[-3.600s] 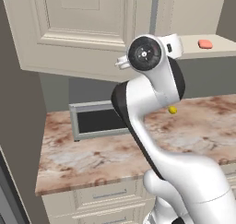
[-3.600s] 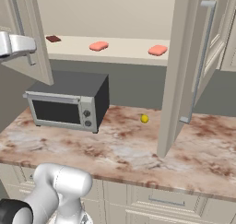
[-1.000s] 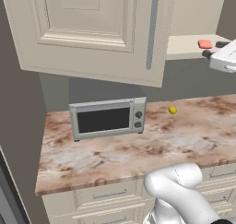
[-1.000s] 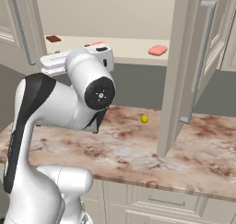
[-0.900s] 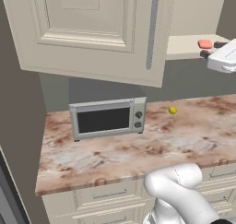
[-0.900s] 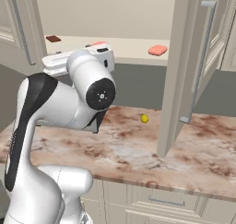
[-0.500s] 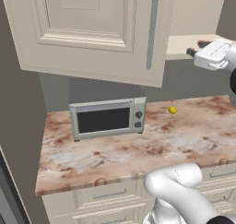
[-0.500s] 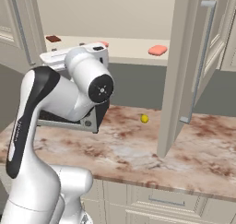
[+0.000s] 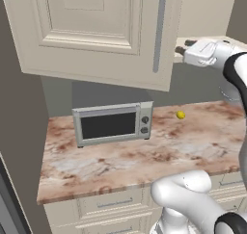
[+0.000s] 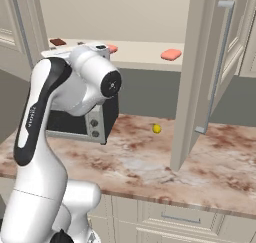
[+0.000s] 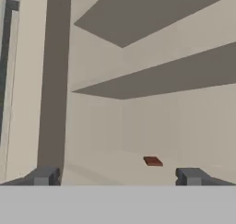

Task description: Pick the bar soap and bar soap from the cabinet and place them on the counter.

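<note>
Soap first: both bars sit on the cabinet's beige shelf in the right base view, one bar soap [image 10: 171,54] out in the open at about 1 o'clock from frame centre, the second bar soap [image 10: 112,48] near 11 o'clock, partly hidden behind the arm's wrist housing. Neither is on the counter [image 10: 210,167], so I judge the task at zero of two bars delivered; both picks and both placements remain. I see the cabinet [image 9: 96,31] with doors swung open, so access is already made. The gripper [image 11: 116,176] is up at shelf height, pointing into the cabinet interior, jaws spread wide with nothing between the fingertips [image 11: 44,176]. Through the hand view I get the shelf surface and, at roughly 5 o'clock from centre, the dark brown slab [image 11: 152,161] lying flat and well apart from the tips; no pink bar is in that view, so I judge the hand is aimed toward the slab's end of the shelf rather than at a soap, and needs re-aiming before a grasp. Below, on the counter, the microwave [image 9: 113,123] stands with the yellow ball [image 9: 180,115] at its 3 o'clock, apart from it.
</note>
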### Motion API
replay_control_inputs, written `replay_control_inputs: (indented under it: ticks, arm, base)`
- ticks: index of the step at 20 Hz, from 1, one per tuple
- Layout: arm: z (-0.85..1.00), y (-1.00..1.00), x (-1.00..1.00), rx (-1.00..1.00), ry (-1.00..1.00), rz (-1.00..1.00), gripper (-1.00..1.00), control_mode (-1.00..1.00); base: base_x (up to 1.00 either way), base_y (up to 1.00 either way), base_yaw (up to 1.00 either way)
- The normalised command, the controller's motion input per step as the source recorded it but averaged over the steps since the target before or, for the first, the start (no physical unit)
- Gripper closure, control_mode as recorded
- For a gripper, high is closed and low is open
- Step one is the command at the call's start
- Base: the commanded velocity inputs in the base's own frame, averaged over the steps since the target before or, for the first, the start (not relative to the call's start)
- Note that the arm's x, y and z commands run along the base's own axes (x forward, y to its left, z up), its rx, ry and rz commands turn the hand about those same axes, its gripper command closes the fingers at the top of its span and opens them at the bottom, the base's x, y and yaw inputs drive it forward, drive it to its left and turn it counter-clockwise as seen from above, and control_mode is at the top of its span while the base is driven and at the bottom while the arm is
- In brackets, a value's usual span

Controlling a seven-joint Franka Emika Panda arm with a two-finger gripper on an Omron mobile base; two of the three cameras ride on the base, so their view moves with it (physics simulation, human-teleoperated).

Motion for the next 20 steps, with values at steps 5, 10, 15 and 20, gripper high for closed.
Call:
replay_control_inputs:
  ticks: [5, 10, 15, 20]
  arm:
    - [0.0, 0.4, 0.16, 0.0, 0.0, 0.14, -1.0, -1.0]
    - [0.0, 0.48, -0.23, -0.01, -0.01, 0.15, -1.0, -1.0]
    - [-0.03, 0.54, -0.49, -0.04, -0.03, 0.15, -1.0, -1.0]
    - [-0.05, 0.63, -0.52, -0.06, -0.05, 0.14, -1.0, -1.0]
  base:
    - [0.0, 0.0, 0.0]
    - [0.0, 0.0, 0.0]
    - [0.0, 0.0, 0.0]
    - [0.0, 0.0, 0.0]
